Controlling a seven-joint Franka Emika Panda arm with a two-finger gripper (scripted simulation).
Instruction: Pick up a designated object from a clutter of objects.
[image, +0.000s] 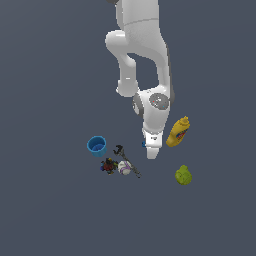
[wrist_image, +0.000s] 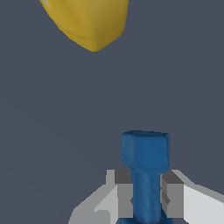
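Note:
The designated object (wrist_image: 145, 151) is a small bright-blue piece with a knobby end and a narrow shaft. In the wrist view its shaft stands between my two grey fingers (wrist_image: 124, 197), which press against it on both sides; my gripper (wrist_image: 146, 194) is shut on it. In the exterior view my gripper (image: 152, 151) is low over the floor, and only a blue sliver of the designated object (image: 143, 143) shows beside the hand. The rest of the clutter of objects lies around it.
A yellow bottle (image: 178, 132) (wrist_image: 89, 22) lies close on the exterior view's right of the hand. A green pear-like fruit (image: 183, 175) sits further front right. A blue cup (image: 96, 146), thin black tool (image: 125, 159), white ball (image: 124, 167) and dark toy (image: 108, 165) lie to the left.

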